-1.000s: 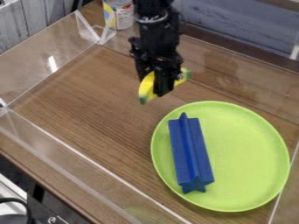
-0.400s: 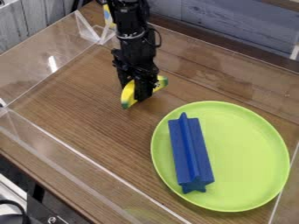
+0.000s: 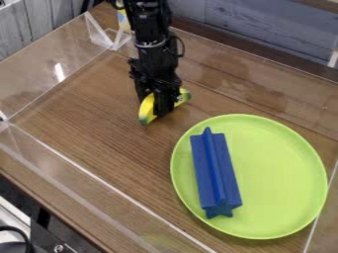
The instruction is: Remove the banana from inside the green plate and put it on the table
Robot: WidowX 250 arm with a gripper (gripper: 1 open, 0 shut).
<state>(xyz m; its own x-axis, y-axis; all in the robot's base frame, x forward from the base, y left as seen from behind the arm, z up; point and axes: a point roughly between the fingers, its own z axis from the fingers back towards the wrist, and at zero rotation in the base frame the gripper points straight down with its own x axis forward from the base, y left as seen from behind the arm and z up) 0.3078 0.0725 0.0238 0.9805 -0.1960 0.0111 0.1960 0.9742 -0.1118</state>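
A black robot hand (image 3: 157,97), pointing straight down from the arm in the upper middle of the frame, is clamped on the banana (image 3: 156,106), its fingers (image 3: 148,91) pressed together around the small yellow fruit. The banana hangs tilted in the grip, its greenish tip toward the right, low over or on the brown wood-grain desk (image 3: 93,128); whether it touches the surface cannot be told. It sits outside the green plate (image 3: 278,173), up and to the left of the plate's rim and near it. The round lime-green plate fills the lower right of the frame and lies flat on the desk. A long blue block (image 3: 214,174) lies inside the plate, left of its centre, running from the plate's upper part down toward the lower rim. Clear acrylic walls (image 3: 53,61) edge the desk along the left and the bottom of the frame. A white-and-yellow container (image 3: 126,17) stands behind the arm at the top of the frame, partly hidden.
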